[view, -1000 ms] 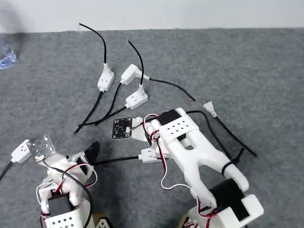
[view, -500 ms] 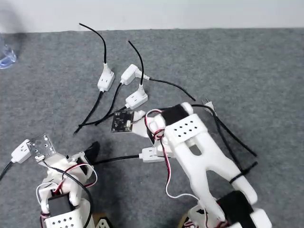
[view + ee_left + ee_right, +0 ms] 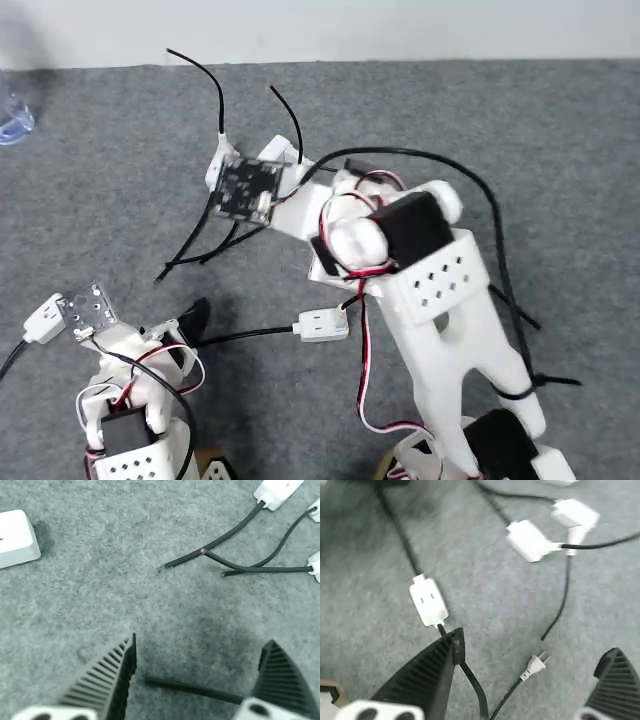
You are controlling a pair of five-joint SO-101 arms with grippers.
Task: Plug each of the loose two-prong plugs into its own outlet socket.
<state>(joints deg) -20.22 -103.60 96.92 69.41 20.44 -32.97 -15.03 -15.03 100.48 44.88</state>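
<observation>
Grey bench; I see right end effector wide open, empty, loose two-prong plug below; left end effector open, empty.

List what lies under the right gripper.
Between the open fingers the wrist view shows a loose two-prong plug on grey carpet, a white socket beside. In the high view the arm covers the plug.

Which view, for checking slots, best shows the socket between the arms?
The right wrist view: the socket lies face-up with both slots plain. The high view shows it from farther off, slots faint; the left wrist view catches a black cord, likely its own.
</observation>
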